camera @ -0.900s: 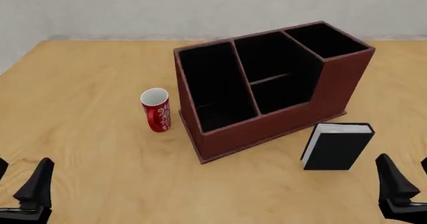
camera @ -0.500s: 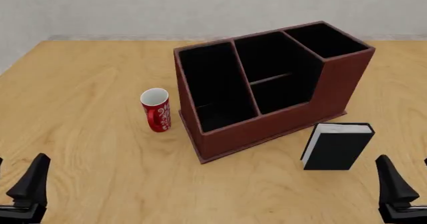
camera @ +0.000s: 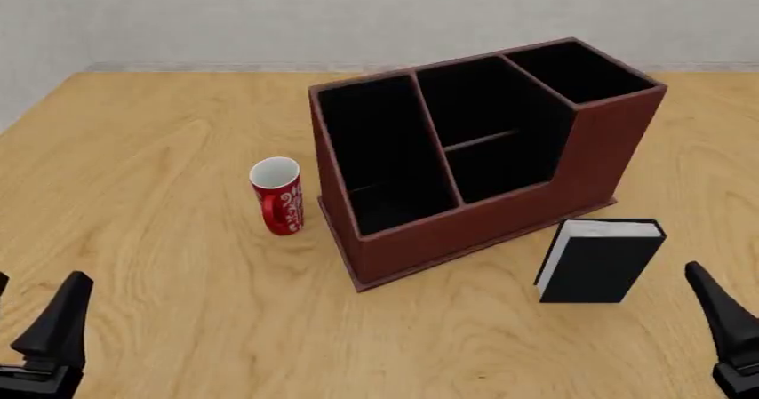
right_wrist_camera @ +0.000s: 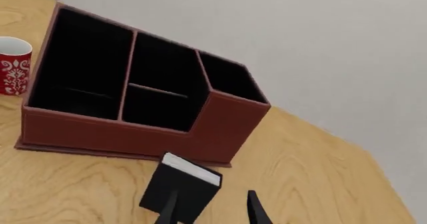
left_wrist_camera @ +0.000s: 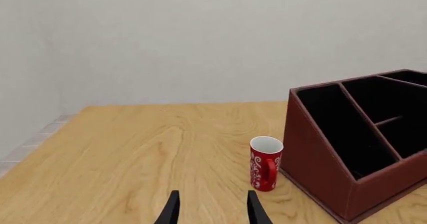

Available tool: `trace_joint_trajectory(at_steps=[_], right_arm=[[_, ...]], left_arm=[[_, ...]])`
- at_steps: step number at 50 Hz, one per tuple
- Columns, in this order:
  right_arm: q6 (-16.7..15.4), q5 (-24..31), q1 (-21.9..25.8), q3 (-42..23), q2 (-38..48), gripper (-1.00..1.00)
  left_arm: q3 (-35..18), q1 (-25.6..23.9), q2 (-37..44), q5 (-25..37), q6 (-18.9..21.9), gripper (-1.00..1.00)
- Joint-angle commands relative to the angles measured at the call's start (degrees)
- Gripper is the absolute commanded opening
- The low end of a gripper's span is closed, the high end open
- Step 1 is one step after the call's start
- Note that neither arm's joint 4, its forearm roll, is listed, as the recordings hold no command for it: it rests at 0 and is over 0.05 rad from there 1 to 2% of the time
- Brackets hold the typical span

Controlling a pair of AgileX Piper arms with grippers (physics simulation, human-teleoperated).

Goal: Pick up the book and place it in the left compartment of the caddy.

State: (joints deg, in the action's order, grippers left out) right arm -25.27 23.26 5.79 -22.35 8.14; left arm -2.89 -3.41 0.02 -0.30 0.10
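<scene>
Black fingertips of the left gripper (left_wrist_camera: 211, 208) show in the left wrist view, spread apart with nothing between them; ahead of them and slightly toward the caddy stands the red mug (left_wrist_camera: 265, 163) on the wooden table (left_wrist_camera: 133, 154), with the reddish-brown caddy (left_wrist_camera: 320, 169) just beyond the mug, its long left compartment (left_wrist_camera: 347, 134) being the section nearest that gripper. In the front view only one dark finger of the left gripper (camera: 53, 328) and one of the right gripper (camera: 726, 326) enter the picture at the near corners, so their opening cannot be judged there; the black book (camera: 599, 261) stands upright on the table (camera: 155, 195) just ahead of and inward from the right gripper, near the caddy (camera: 475, 230) but not touching it. In the right wrist view the right gripper (right_wrist_camera: 211, 208) is parted and empty, the book (right_wrist_camera: 181, 190) standing directly ahead of one fingertip, before the caddy's (right_wrist_camera: 133, 129) front wall.
</scene>
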Motion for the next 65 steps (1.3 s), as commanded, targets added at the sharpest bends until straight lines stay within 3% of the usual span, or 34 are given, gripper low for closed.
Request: trace_joint_trajectory(at_steps=[1,11,13,18,20,23,37,55,65], right_arm=[[-9.84,10.57,2.00,-9.09,7.07,1.00],[-17.90,19.12,3.99,-16.91,13.95,1.00],[-20.99,20.26,4.41,-16.77,14.70,1.00],[-23.97,22.33,5.62,-17.08,16.63,1.00],[-26.67,23.75,6.05,-15.87,17.54,1.00],[-27.31,24.29,6.44,-18.27,20.85,1.00],[-36.07,24.89,3.29,-22.44,30.89,1.00],[-39.79,20.56,2.18,-25.00,42.03,1.00],[-39.57,17.70,2.76,-24.86,47.01,1.00]], left_arm=[[-0.55,-0.53,-0.01,-0.02,-0.01,1.00],[-1.88,-0.94,-0.01,0.17,0.64,1.00],[-2.19,-1.05,-0.01,0.20,0.61,1.00],[-2.28,-1.55,-0.01,0.05,0.82,1.00],[-2.32,-1.54,-0.01,-0.12,0.99,1.00],[-3.29,-1.48,-0.01,0.08,0.89,1.00],[-3.57,-1.57,-0.01,-0.12,0.89,1.00],[-3.27,-0.75,-0.01,-0.35,0.76,1.00],[-2.84,-0.38,-0.01,-0.60,0.84,1.00]])
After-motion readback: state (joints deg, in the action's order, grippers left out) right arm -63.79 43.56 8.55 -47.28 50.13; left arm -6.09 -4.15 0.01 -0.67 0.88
